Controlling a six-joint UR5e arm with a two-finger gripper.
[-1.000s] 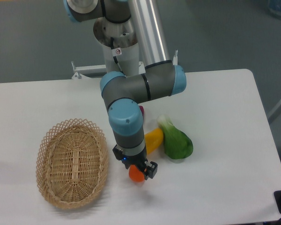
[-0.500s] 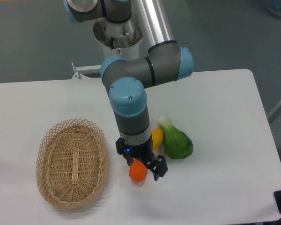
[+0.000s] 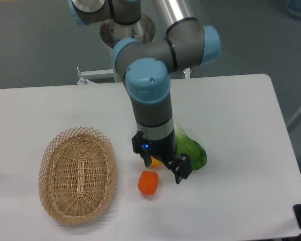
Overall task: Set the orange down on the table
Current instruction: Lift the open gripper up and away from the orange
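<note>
1. Camera view from above: the orange (image 3: 148, 182) lies on the white desk (image 3: 241, 125), just right of the wicker basket (image 3: 77, 173) and not touching it.
2. The gripper (image 3: 166, 168) has let go of the fruit since the earlier frames — a second ago it was closed around the orange, now its jaws stand apart with nothing between them.
3. The gripper has also risen and shifted to the right; it now hangs above and to the right of the orange, clear of it.
4. The arm's blue-capped wrist (image 3: 148, 83) sits higher in the picture than before and hides more of the things behind it.
5. A green vegetable (image 3: 193, 151) lies behind the gripper, and only a sliver of the yellow-orange fruit (image 3: 154, 161) shows beside the gripper — earlier far more of it was visible.
6. The orange itself rests at about the same spot as half a second ago.
7. No brand, label or writing can be read; a small blue light glows on the gripper's body.
</note>
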